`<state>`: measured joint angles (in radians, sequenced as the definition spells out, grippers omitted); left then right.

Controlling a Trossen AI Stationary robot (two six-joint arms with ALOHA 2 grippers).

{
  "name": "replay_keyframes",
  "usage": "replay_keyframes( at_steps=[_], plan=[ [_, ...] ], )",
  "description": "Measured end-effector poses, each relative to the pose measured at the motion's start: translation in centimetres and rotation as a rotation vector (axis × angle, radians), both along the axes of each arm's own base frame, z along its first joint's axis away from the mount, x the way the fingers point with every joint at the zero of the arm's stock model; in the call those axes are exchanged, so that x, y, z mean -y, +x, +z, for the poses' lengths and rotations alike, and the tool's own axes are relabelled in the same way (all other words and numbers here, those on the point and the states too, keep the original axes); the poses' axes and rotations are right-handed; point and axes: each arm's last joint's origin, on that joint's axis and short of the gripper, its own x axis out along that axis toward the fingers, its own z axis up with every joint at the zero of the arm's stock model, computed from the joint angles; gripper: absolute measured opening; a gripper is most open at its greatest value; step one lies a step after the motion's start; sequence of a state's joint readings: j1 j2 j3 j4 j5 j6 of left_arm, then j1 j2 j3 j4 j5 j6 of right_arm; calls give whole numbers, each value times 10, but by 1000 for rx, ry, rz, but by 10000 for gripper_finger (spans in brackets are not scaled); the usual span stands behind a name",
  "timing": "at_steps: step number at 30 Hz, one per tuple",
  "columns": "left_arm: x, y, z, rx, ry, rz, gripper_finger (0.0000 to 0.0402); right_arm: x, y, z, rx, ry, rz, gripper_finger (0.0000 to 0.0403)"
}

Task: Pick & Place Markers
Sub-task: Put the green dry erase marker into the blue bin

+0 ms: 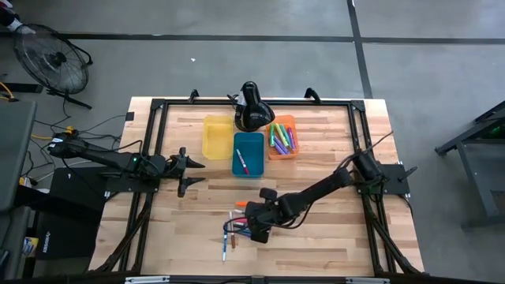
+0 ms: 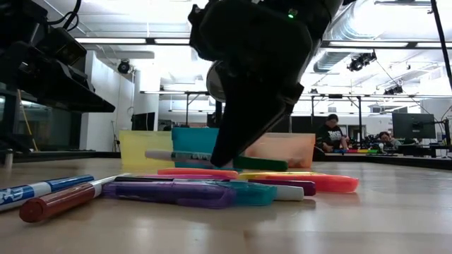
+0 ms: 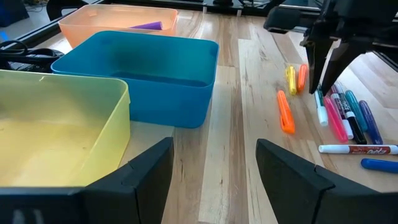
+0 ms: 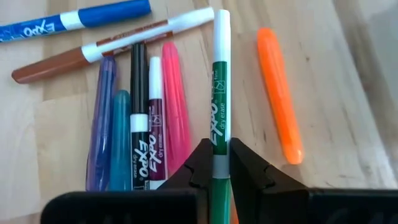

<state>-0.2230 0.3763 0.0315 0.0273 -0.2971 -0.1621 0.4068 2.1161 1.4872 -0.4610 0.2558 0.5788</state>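
Note:
My right gripper (image 1: 254, 227) hangs over a loose pile of markers (image 1: 235, 226) near the table's middle, shut on a green marker (image 4: 221, 93) with a white end (image 2: 173, 155). Under it lie blue (image 4: 81, 18), brown-red (image 4: 74, 59), purple (image 4: 101, 124), teal (image 4: 121, 140), black (image 4: 138, 93), pink (image 4: 176, 106) and orange (image 4: 280, 93) markers, flat on the wood. My left gripper (image 1: 189, 171) waits open at the table's left, facing the yellow bin (image 3: 56, 124). Several markers lie in the orange bin (image 1: 282, 138) and a red one in the blue bin (image 1: 248, 152). My right gripper (image 4: 221, 158) pinches the green marker between its two fingers on the green barrel (image 4: 219, 146), past the middle and away from the white end. The fingers (image 2: 244, 134) come from above, slanting down, and lie across it. The marker is roughly level, lifted above the pile.
The three bins stand side by side near the far edge, with a black stand (image 1: 252, 110) just behind them. Bare wood (image 1: 331, 237) stretches on the near right and between my left gripper and the pile. People sit in the room beyond the table (image 2: 328, 134).

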Motion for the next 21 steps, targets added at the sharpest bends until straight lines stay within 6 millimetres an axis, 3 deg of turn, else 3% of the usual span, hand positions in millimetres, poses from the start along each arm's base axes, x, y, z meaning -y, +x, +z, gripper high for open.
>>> replay_keyframes(
  at_steps=[14, 21],
  plan=[
    [0, 0, 0, 0, 0, 0, 224, 7, 2, 6, 16, -21, -25, 23],
    [0, 0, 0, 0, 0, 0, 224, 23, 7, 7, 33, -4, -126, 23]
  ],
)
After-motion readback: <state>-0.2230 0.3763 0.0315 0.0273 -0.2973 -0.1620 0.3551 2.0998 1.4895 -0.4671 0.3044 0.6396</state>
